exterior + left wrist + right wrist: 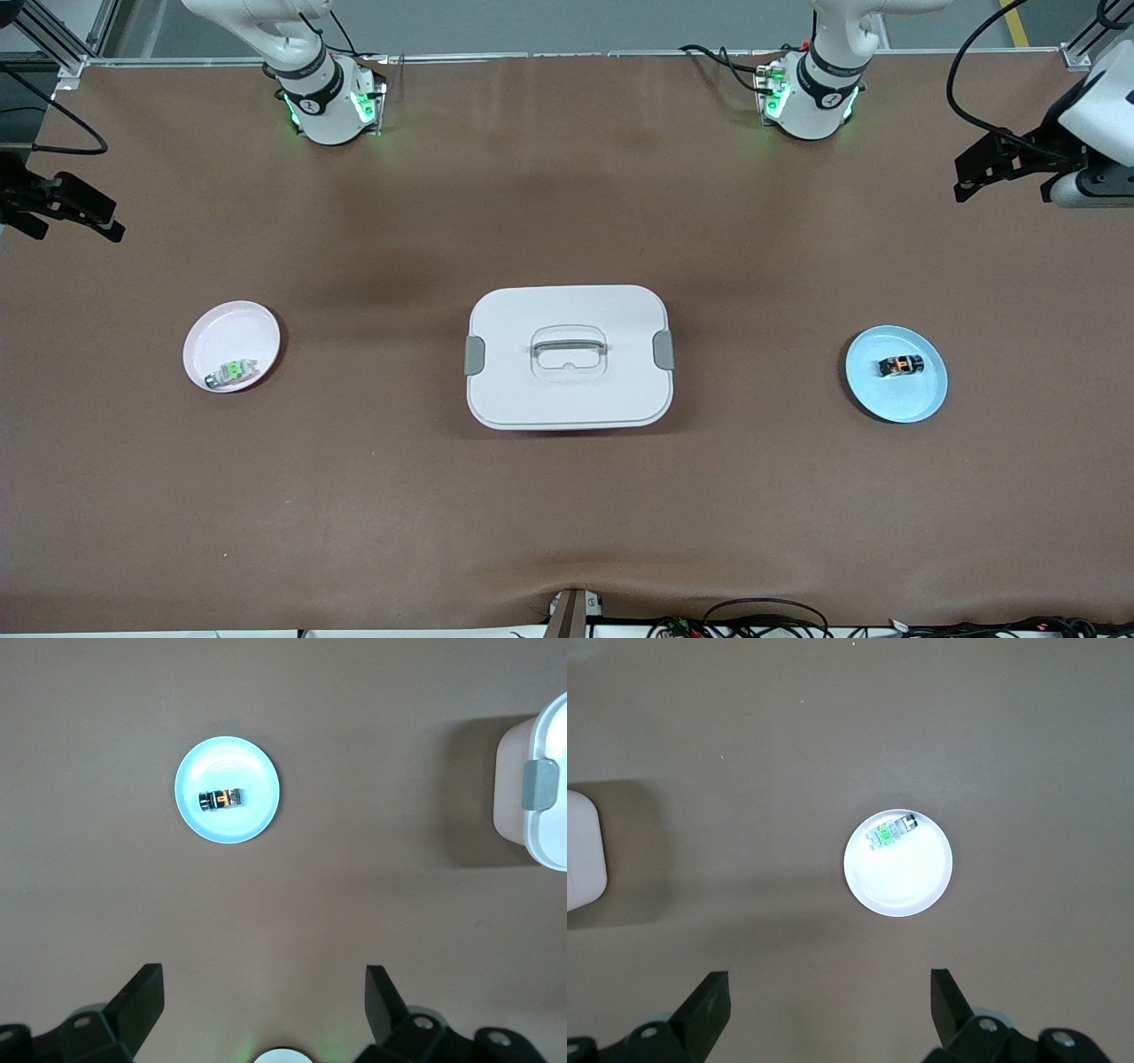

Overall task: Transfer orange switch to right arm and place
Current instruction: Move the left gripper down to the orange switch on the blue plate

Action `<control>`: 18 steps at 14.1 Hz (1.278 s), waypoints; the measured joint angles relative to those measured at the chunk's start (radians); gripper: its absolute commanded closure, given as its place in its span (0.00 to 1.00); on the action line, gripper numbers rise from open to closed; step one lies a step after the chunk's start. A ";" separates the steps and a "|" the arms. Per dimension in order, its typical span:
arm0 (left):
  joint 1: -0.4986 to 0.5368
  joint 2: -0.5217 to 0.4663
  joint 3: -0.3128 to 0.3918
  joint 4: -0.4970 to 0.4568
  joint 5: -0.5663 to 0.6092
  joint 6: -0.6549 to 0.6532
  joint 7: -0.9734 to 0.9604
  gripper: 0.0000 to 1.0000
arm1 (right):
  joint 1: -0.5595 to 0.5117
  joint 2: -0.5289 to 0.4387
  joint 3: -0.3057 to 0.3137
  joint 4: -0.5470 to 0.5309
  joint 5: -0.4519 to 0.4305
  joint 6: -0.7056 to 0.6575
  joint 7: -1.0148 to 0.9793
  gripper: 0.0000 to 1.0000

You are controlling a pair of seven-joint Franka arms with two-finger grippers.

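Orange switch (901, 365) lying flat in the blue plate (921, 403), a little toward the bases from the plate's middle, on the brown bench (567, 514) at the left arm's end. Long axis running roughly along the bench's length, from one arm's end toward the other, with the orange band crossing it at mid-body. Untouched, not yet lifted.

Left pincer (983, 168) hanging high above the bench's edge at that same end, well apart from the plate and closer to the bases than it; fingers spread wide in the left wrist view, nothing between them. Switch (222, 798) seen there straight out ahead of the fingertips, a touch off the centre line toward one finger (142, 997). Probably a descent over the plate first, with the fingers set to close across the switch's short width.

Right pincer (71, 213) hanging over the bench's edge at the right arm's end, likewise spread wide and holding nothing, waiting. Below it, the pink plate (257, 323) with the green-middled part (232, 372) near its rim.

White lidded box (568, 356) in the bench's middle, between the two plates. Left arm clearly the nearer one to the switch, so first grasp judged to be its job, handover to follow somewhere over the middle.
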 measured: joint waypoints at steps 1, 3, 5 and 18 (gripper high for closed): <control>0.000 0.000 -0.001 0.001 0.001 0.000 0.000 0.00 | 0.000 0.000 0.000 0.000 -0.001 0.000 0.000 0.00; 0.005 0.000 -0.001 0.002 0.001 0.000 0.000 0.00 | 0.000 0.000 0.000 0.000 -0.003 0.000 0.000 0.00; 0.009 0.001 0.002 0.002 0.001 0.000 0.001 0.00 | 0.000 0.000 0.000 0.000 -0.003 0.000 0.000 0.00; 0.068 0.175 0.023 -0.240 0.003 0.448 0.009 0.00 | 0.000 0.000 -0.001 0.001 -0.005 0.000 0.000 0.00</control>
